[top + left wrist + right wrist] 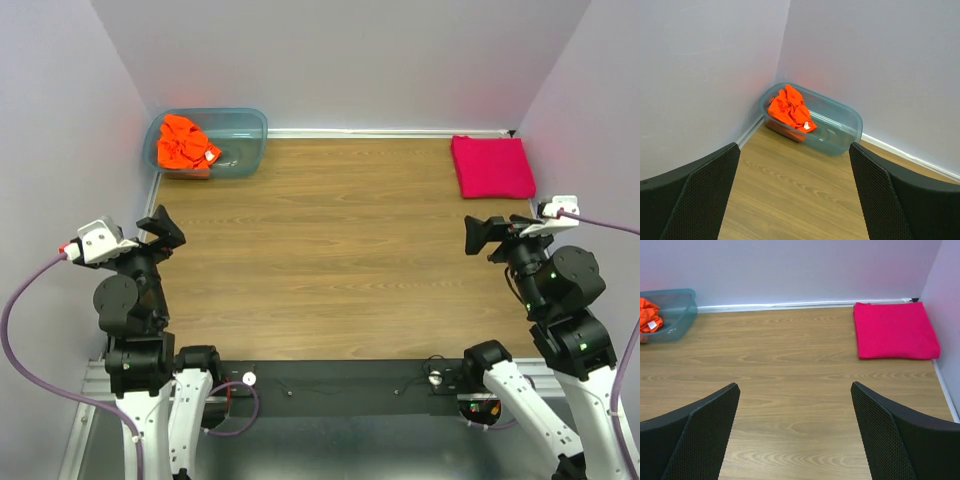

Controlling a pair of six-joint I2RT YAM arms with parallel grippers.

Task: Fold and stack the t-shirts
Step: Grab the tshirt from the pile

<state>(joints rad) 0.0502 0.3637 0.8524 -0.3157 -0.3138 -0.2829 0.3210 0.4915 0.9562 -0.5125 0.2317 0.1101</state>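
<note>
Two t-shirts: orange t-shirt [185, 143] crumpled in tub [240, 162], 11 o'clock; pink t-shirt [492, 166] folded on bench [340, 250], 1 o'clock. We note left fingers [710, 195] and right fingers [705, 435] apart, empty. Likely light, limp; pinch a raised fold.

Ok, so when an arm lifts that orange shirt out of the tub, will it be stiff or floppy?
Probably floppy: the orange t-shirt lies crumpled in soft folds, so it should droop from wherever it's pinched. Likely light, being thin cloth. Heaped against the tub rim, it may snag there.
</note>
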